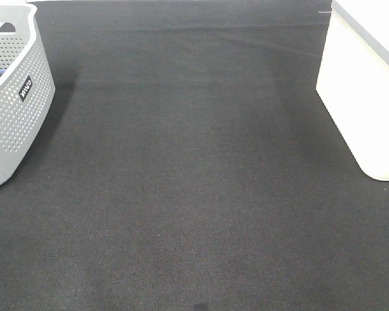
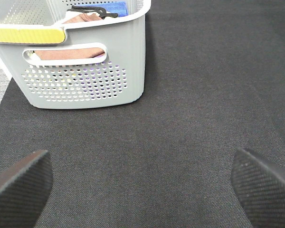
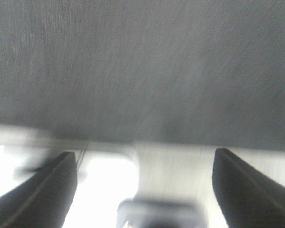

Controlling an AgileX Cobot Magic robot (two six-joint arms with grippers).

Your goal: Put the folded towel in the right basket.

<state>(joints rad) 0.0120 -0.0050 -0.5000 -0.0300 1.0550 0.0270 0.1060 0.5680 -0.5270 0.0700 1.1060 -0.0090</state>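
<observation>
A pinkish-brown folded towel [image 2: 80,18] lies inside the grey perforated basket [image 2: 85,80], and part of it shows through the handle slot. That basket stands at the left edge of the exterior view [image 1: 16,110]. The white right basket [image 1: 360,97] stands at the right edge. My left gripper [image 2: 141,183] is open and empty over the dark mat, a short way in front of the grey basket. My right gripper [image 3: 145,183] is open and empty; its view is blurred, with mat and a white surface [image 3: 175,159] by the fingers. Neither gripper shows in the exterior view.
A dark mat [image 1: 194,181] covers the table between the two baskets. The grey basket also holds a blue item [image 2: 115,7] and a black item [image 2: 92,9]. A yellow strip [image 2: 23,34] lies along its near rim.
</observation>
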